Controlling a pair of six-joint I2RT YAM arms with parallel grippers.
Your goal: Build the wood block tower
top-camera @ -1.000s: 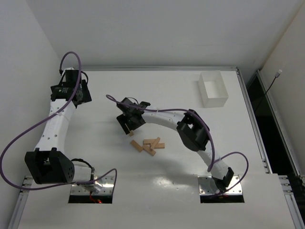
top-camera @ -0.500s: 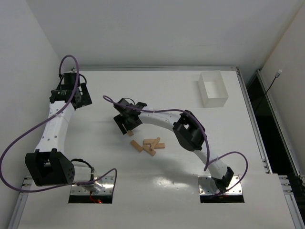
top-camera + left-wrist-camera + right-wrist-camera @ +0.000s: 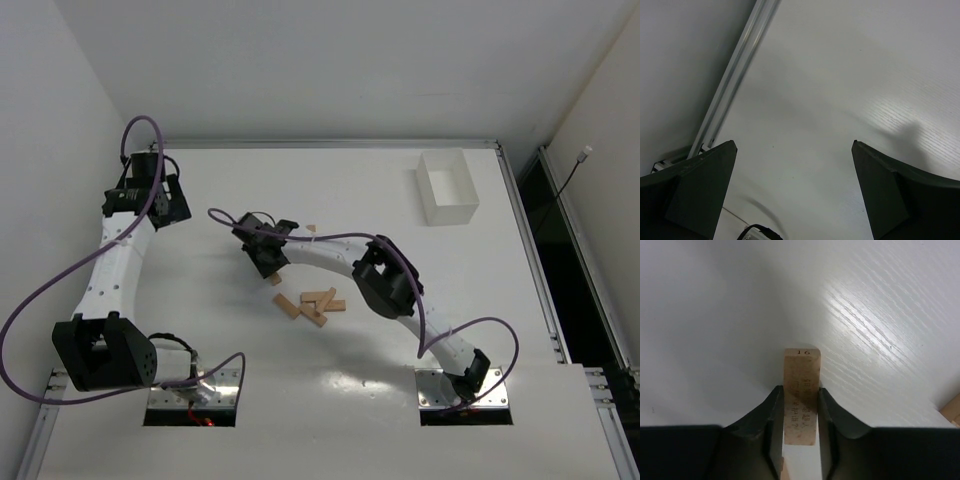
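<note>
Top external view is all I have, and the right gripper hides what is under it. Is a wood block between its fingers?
Observer: Yes. The right wrist view shows one wood block between the fingers of the right gripper, which press on both its sides.
Operator: Any mark on it?
Observer: The number 16 is printed on the end pointing away from the camera, and small stamped writing runs along its face.
Operator: And the left gripper?
Observer: In the left wrist view the left gripper is wide open and holds nothing; only the table shows between its fingers.
</note>
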